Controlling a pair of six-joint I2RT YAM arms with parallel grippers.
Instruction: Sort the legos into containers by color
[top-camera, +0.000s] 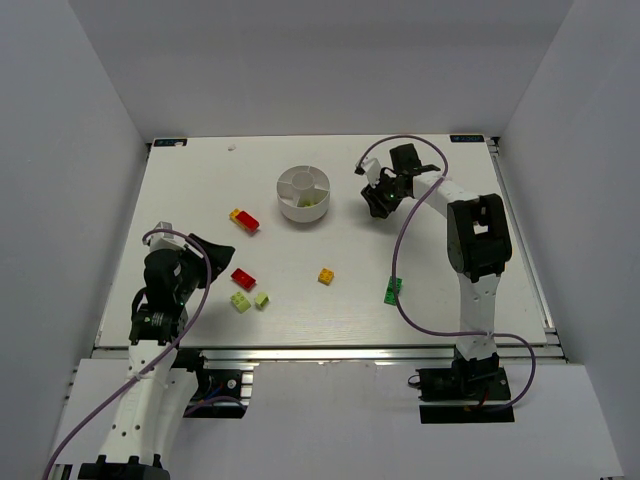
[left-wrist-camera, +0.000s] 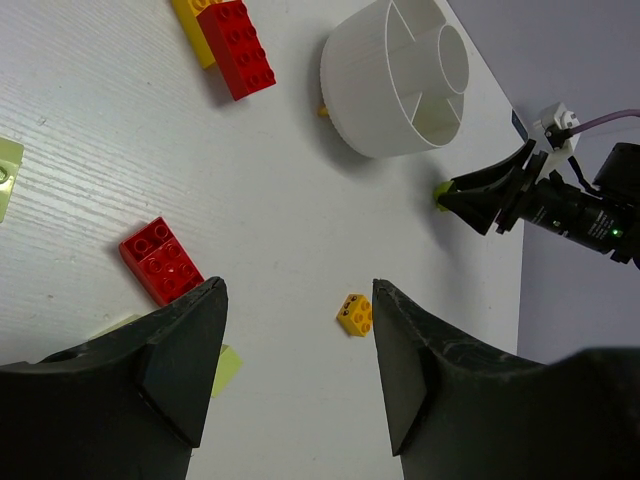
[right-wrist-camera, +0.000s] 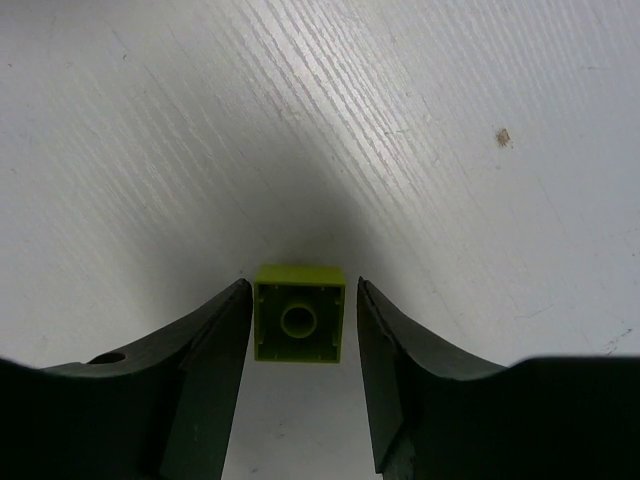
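My right gripper (right-wrist-camera: 300, 320) sits toward the far right of the table beside the white dish (top-camera: 303, 194), its fingers narrowly parted around a lime brick (right-wrist-camera: 299, 313) with slim gaps either side. My left gripper (left-wrist-camera: 298, 345), near the left edge, gapes wide and empty over a red brick (left-wrist-camera: 162, 260).

White table (top-camera: 460, 300), round white dish (top-camera: 303, 195), red and yellow bricks (top-camera: 244, 219), red brick (top-camera: 243, 278), two lime bricks (top-camera: 250, 301), orange brick (top-camera: 326, 276), green brick (top-camera: 393, 290)
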